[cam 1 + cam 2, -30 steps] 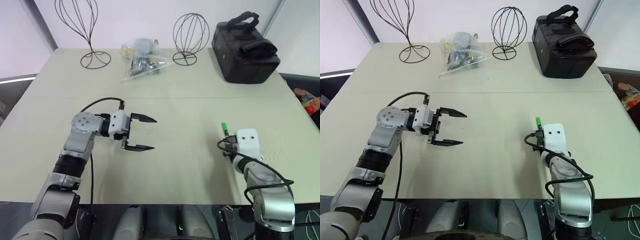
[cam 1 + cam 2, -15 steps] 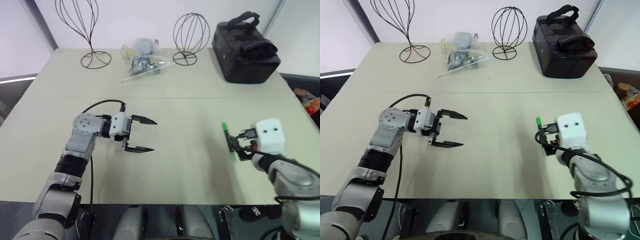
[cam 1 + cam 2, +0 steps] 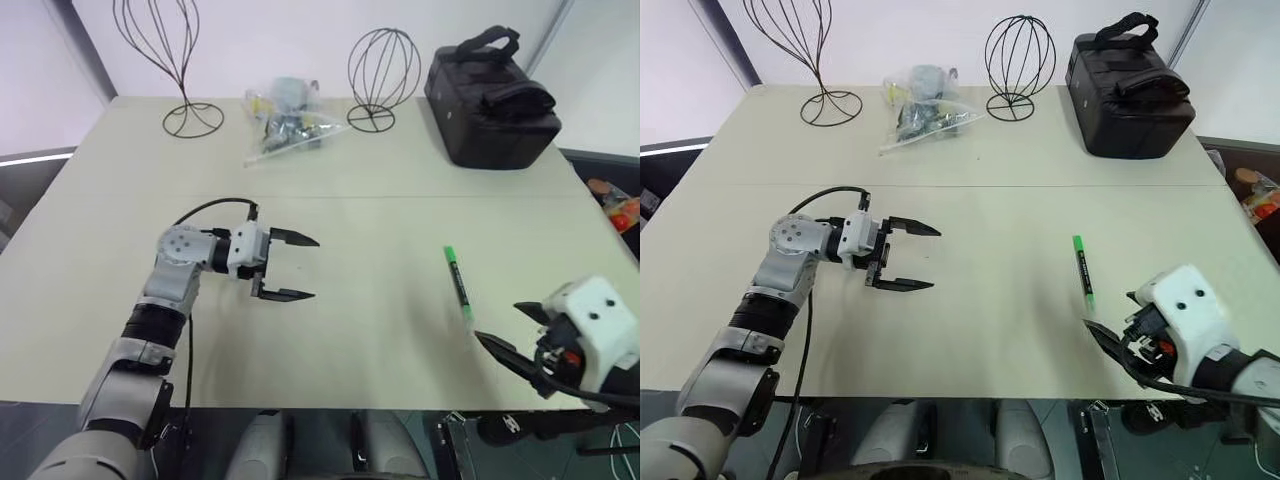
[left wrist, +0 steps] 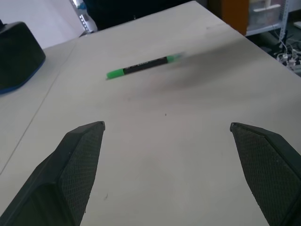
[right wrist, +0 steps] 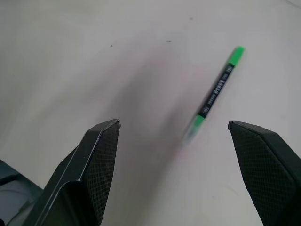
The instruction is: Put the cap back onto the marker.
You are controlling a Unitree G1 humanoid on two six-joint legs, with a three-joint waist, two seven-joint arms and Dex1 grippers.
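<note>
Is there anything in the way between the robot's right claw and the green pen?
No, nothing visible blocks it. The marker lies flat on the table with its green cap on. The open right gripper hangs just short of it, with only bare tabletop between. The open left gripper is well off to the other side.

A: We see a beige table (image 3: 980,330); the marker (image 3: 1081,265) lies flat on it, green cap (image 3: 1077,242) on the end nearer the black bag (image 3: 1128,85).

B: Left of that bag we see two wire stands (image 3: 1019,60) (image 3: 805,50), a plastic bag (image 3: 922,108) between them.
</note>
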